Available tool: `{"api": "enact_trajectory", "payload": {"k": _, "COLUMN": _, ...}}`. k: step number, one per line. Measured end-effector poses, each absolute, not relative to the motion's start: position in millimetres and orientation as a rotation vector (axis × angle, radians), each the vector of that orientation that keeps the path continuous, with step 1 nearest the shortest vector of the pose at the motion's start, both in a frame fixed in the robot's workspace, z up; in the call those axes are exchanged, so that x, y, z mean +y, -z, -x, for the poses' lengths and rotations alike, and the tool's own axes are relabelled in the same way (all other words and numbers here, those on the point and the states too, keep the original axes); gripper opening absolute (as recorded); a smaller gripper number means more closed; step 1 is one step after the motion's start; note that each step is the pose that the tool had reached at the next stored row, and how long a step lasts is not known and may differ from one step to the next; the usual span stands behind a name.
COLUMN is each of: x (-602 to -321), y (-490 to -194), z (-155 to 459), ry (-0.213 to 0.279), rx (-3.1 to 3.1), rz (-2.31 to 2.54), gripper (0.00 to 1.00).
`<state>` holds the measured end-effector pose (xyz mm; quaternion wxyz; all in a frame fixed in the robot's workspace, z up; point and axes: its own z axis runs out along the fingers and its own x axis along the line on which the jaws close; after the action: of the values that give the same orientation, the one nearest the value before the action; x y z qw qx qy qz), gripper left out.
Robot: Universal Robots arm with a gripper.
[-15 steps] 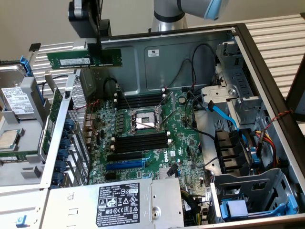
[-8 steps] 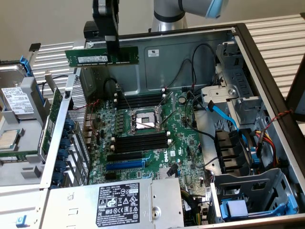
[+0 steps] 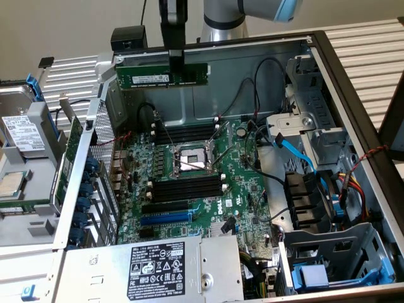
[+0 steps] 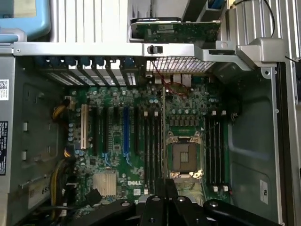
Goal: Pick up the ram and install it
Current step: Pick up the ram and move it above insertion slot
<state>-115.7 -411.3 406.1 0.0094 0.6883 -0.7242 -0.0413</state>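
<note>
My pincer [image 3: 176, 68], clamped on the ram [image 3: 142, 77], hangs in free air over the mobo, well in from the case wall [image 3: 265, 53] farthest from the ext cam. The case side is off, so the way straight down to the mobo [image 3: 233, 189] is open. The mem slots [image 3: 186, 187] and CPU socket [image 3: 189, 158] lie low and flat. In the way: black cables [image 3: 242, 95] off that wall, blue cable [image 3: 297, 151] and drive cage [image 3: 309, 88] at the ext view's right, blue-clip card bracket [image 3: 82, 208] at its left, and a labelled metal box [image 3: 221, 265] on the near side.
</note>
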Motion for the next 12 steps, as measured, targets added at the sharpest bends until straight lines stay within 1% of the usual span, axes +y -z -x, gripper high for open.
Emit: {"api": "enact_trajectory", "payload": {"k": 12, "x": -404.3, "y": -399.9, "z": 107.9, "ry": 0.117, "rx": -2.302, "rz": -2.129, "gripper": 0.12}}
